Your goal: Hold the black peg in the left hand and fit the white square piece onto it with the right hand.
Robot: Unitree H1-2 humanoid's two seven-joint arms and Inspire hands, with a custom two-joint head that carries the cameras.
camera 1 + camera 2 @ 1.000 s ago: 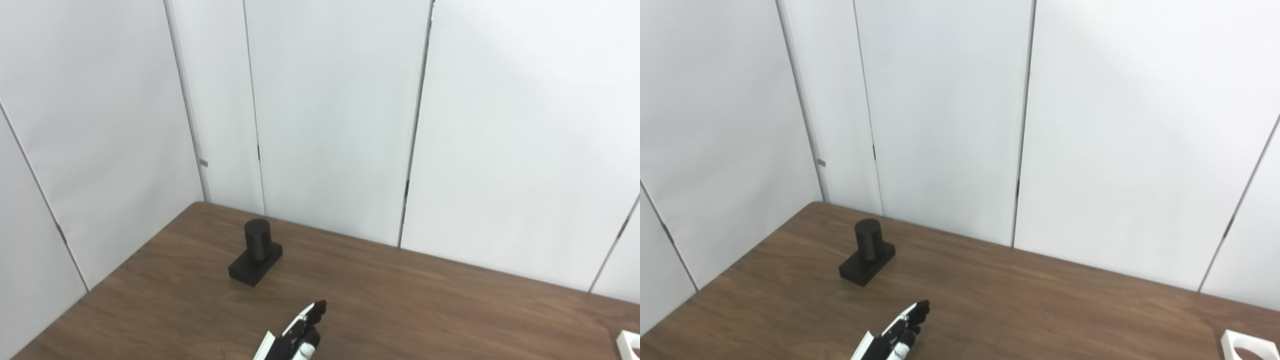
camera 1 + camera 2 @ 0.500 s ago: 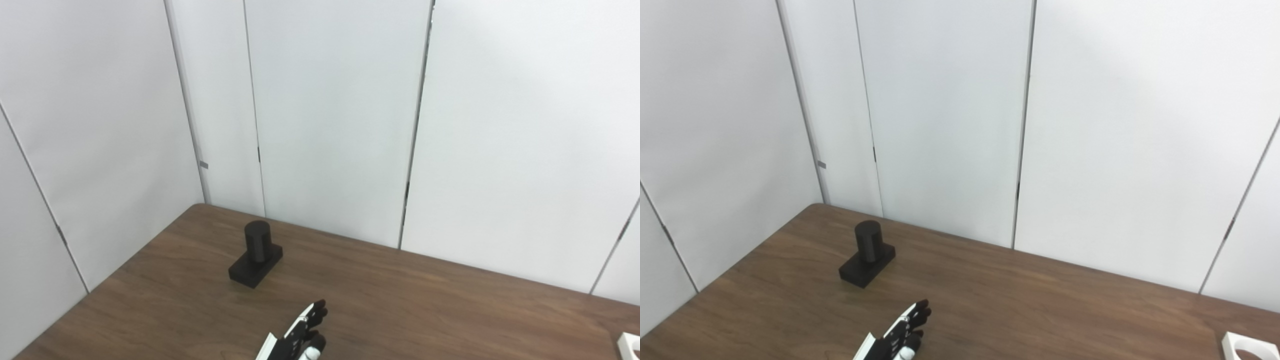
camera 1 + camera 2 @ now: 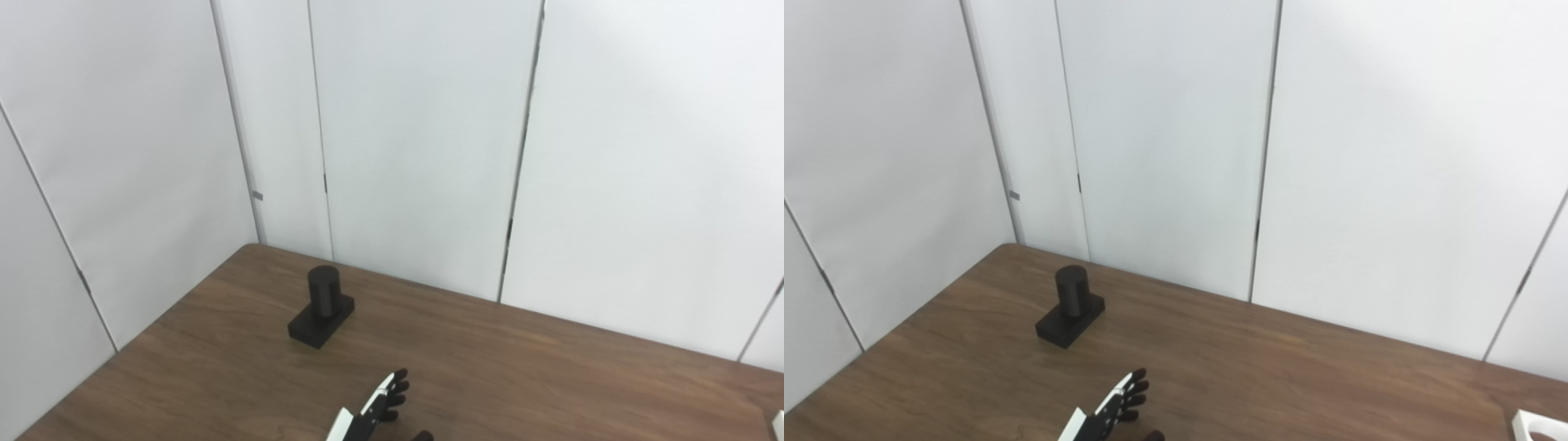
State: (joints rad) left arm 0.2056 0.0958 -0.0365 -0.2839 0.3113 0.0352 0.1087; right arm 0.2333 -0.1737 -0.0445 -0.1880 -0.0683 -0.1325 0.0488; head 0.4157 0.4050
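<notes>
The black peg (image 3: 322, 304) stands upright on the table (image 3: 520, 373), untouched. The left hand (image 3: 380, 407) hovers near it, fingers spread, holding nothing. The white square piece (image 3: 1536, 426) lies at the table's right edge.

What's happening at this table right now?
Not much yet. The left hand is open above the table, short of the black peg, which stands upright and untouched on its base. The white square piece lies at the far right edge. The right hand isn't in view.
</notes>
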